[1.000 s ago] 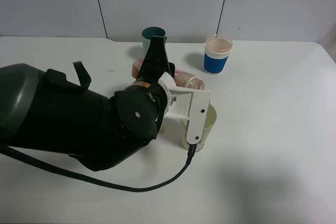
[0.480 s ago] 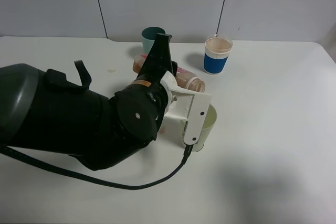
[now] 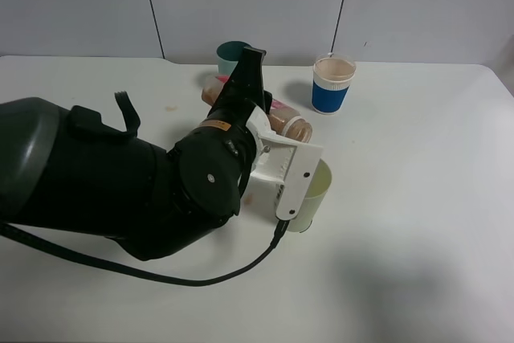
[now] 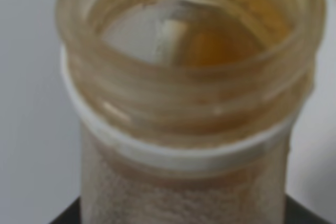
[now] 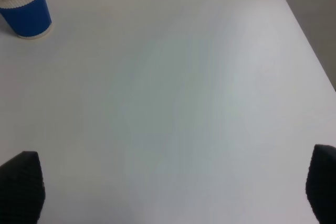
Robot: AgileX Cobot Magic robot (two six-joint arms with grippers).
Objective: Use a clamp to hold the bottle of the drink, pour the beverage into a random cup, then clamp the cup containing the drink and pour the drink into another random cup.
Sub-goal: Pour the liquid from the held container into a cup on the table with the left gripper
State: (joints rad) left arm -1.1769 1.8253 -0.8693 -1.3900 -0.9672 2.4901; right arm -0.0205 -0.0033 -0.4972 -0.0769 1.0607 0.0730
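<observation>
My left gripper [image 3: 245, 87] is shut on the bottle [image 3: 281, 120], which lies tipped almost flat above the table with its neck toward the pale yellow-green cup [image 3: 314, 195]. Brown beverage [image 3: 295, 128] sits in the neck end, and I see no stream. The arm's white mount hides the cup's near side. In the left wrist view the bottle's open mouth [image 4: 184, 51] fills the frame, with amber liquid inside. The blue-and-white cup [image 3: 332, 84] stands at the back right and also shows in the right wrist view [image 5: 25, 11]. My right gripper [image 5: 172, 184] is open over bare table.
A teal cup [image 3: 230, 53] stands at the back, half hidden behind the left gripper's finger. The bulky black left arm [image 3: 104, 182] covers the left middle of the white table [image 3: 418, 222]. The table's right edge [image 5: 304, 30] runs close to the right gripper.
The left wrist has rolled a little further, tipping the bottle more, and brown liquid has run toward the neck. The right gripper has not moved.
</observation>
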